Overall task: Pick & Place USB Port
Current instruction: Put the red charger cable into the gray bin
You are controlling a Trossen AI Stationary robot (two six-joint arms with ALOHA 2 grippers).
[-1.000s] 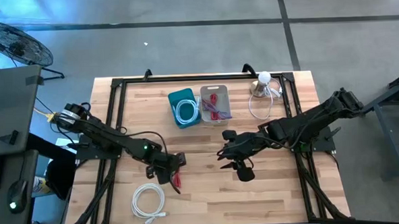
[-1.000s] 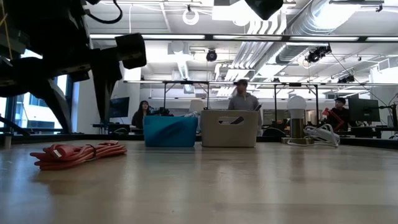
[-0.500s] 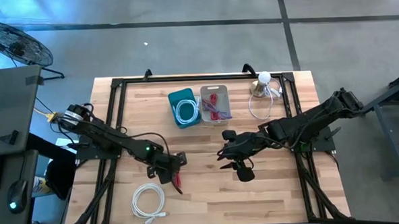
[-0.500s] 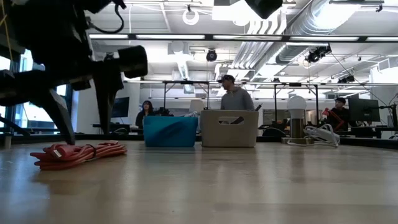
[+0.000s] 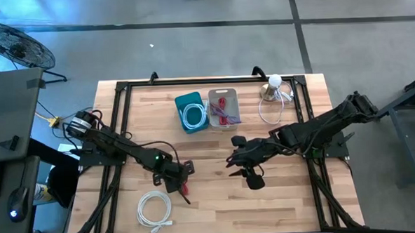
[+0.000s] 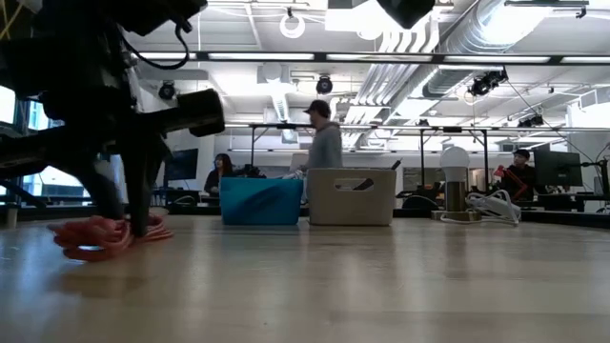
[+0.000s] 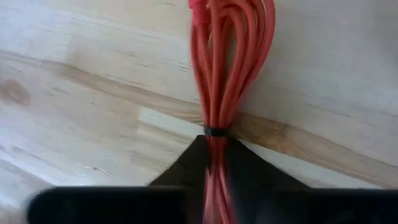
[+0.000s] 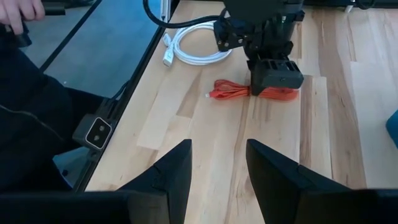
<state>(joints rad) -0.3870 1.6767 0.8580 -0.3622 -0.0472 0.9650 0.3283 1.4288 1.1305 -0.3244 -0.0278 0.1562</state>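
One red cable bundle lies on the wooden worktop toward its front-left part, and the left gripper is down over it, its fingers narrowed around the tied middle of the bundle, as the left wrist view shows. One loose white cable coil lies near the worktop's front edge, just in front of that gripper. Two bins sit side by side near the back edge: a teal bin holding a second white cable, and a grey bin holding more red cable. One lamp stands toward the back-right corner. The right gripper hovers over the worktop's middle, fingers spread apart.
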